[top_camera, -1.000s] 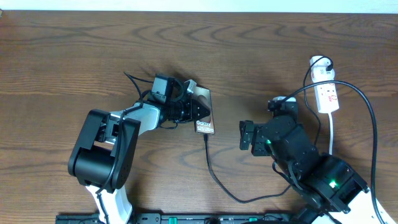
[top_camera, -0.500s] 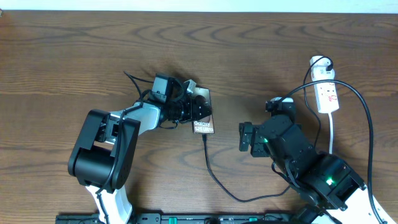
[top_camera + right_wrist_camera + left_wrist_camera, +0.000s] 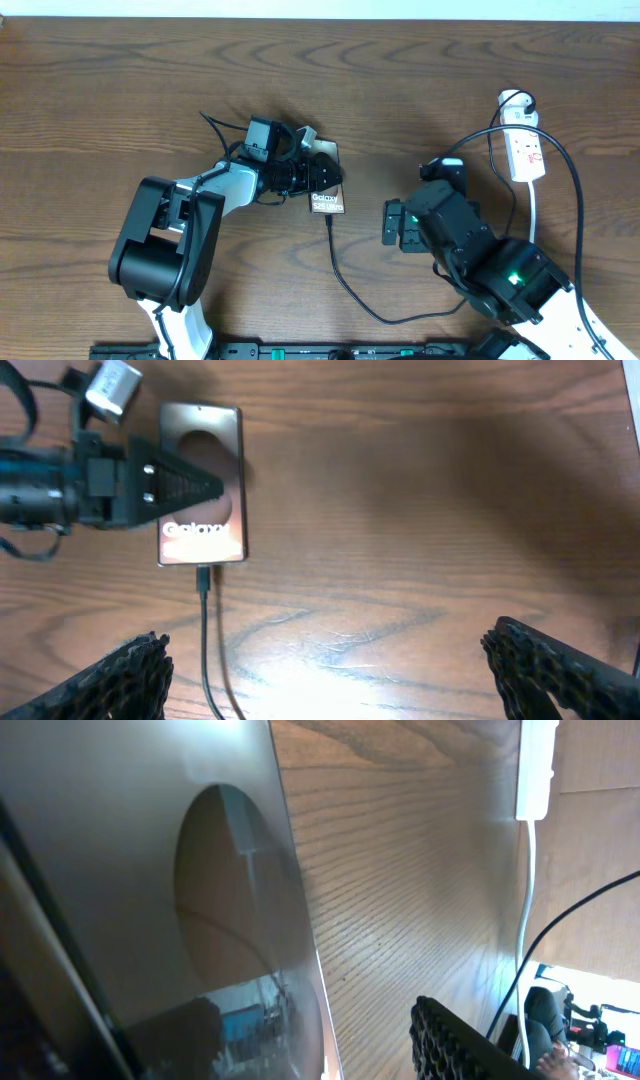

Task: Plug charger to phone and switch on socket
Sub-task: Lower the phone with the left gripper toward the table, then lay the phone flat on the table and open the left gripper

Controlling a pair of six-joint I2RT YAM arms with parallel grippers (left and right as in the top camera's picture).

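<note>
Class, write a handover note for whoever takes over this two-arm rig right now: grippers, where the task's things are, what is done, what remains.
Left gripper: open, at the flat bronze-brown glossy "Galaxy" phone, not clamping it.
Right gripper: open and empty, over the wooden table, apart from the phone.
Thin black charger cable: its connector tip looks seated in the phone's lower edge.
Narrow white power strip socket: near the right arm; switch state too small to tell.
Done: charger into phone. Left: switch on the socket.

Dark-grained wooden table (image 3: pixel 90 90); pale strip (image 3: pixel 400 6) beyond.
</note>
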